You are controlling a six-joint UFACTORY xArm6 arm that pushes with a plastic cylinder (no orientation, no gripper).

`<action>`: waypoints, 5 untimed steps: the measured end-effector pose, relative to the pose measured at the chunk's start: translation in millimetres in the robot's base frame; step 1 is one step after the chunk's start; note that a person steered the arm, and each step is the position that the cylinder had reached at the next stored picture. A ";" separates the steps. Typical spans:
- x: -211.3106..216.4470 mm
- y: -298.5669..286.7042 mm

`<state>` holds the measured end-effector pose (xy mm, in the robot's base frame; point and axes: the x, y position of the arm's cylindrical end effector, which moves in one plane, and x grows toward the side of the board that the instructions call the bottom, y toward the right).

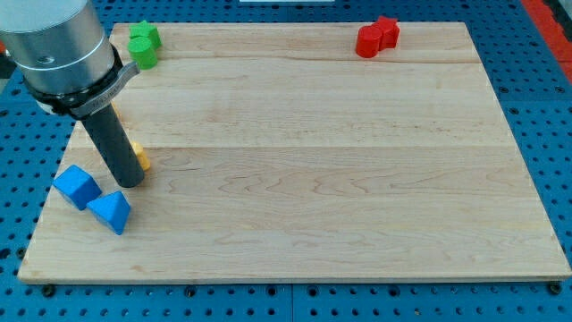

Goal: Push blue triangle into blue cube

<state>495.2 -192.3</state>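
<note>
The blue triangle (111, 212) lies near the view's bottom left of the wooden board (304, 152). The blue cube (76, 186) sits just up and left of it, touching or nearly touching it. My tip (130, 183) is at the end of the dark rod, just above and right of the blue triangle and right of the blue cube, a small gap from both.
A yellow block (139, 159) is partly hidden behind the rod. A green block (144, 45) sits at the view's top left, a red block (377, 38) at the top right. The arm's grey body (58, 45) covers the top left corner.
</note>
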 end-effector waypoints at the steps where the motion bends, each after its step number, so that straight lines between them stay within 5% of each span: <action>1: -54.1 5.0; 3: -45.3 55.8; 4: 40.6 98.5; 5: 80.6 72.4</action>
<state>575.8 -119.9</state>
